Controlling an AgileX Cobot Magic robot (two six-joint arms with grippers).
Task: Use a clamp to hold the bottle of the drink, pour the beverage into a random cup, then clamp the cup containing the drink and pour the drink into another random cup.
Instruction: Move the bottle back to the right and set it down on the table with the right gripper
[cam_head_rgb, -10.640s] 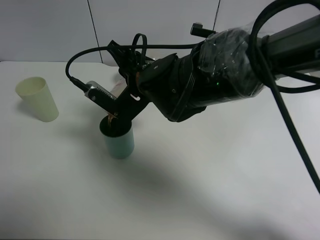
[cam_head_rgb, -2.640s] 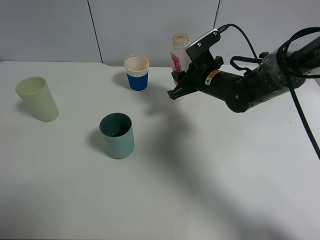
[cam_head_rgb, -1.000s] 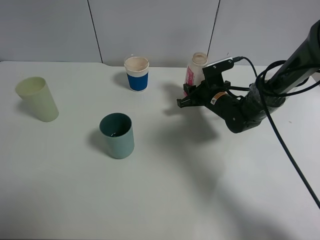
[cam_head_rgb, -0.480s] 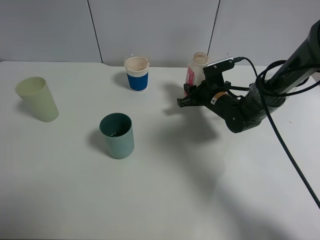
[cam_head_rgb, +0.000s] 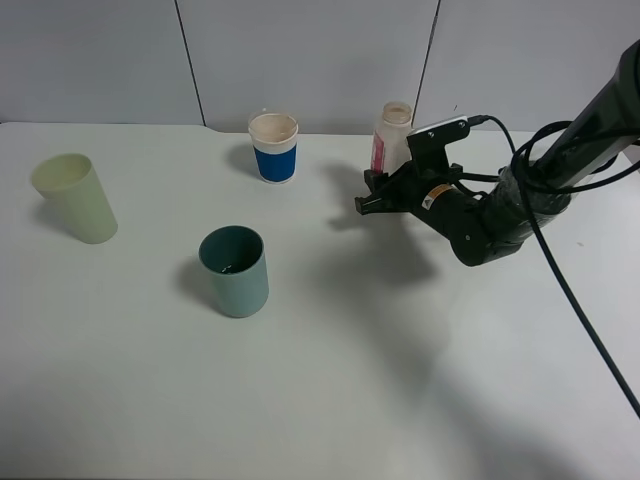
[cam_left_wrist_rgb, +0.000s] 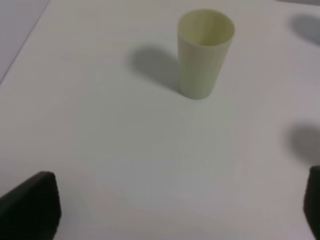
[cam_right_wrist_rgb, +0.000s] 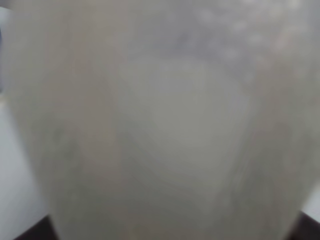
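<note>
Change over the last second is small. Bottle (cam_head_rgb: 392, 135) sits a touch further left in the frame and more upright than a moment ago. It's upright on the table (cam_head_rgb: 350, 400) at upper centre-right, just right of the white cup (cam_head_rgb: 273, 150).

Right gripper (cam_head_rgb: 366, 192) hasn't moved off. It's low at the bottle's base, arm coming in from the right edge. Right wrist view is just a blurred pale wall of bottle (cam_right_wrist_rgb: 165, 120) with dark jaw corners at the bottom, so the bottle is between the jaws. Can't tell from the frames whether they're clamped or have started to let go. The slight straightening suggests the grip is easing, but that's a guess.

Bigger picture: about ten seconds back the bottle was tipped over the teal cup (cam_head_rgb: 236, 275). Then it was carried in the air past the white cup, then brought down to where it is now. So I'd call the first pour done and the bottle put-down about finished.

Teal cup is left of centre, standing alone, well apart from everything. Inside is dark; I can't make out the beverage for sure.

Left gripper (cam_left_wrist_rgb: 172, 210) is wide, holding nothing. It's off the exterior frame, looking down at the pale yellow-green cup (cam_left_wrist_rgb: 205, 55), which is at far left in the exterior view (cam_head_rgb: 78, 200).

Remaining: release, back clear of the bottle without knocking it, clamp the teal cup, pour into the white cup. The bottle is close to the white cup, so watch clearance on that pour.
</note>
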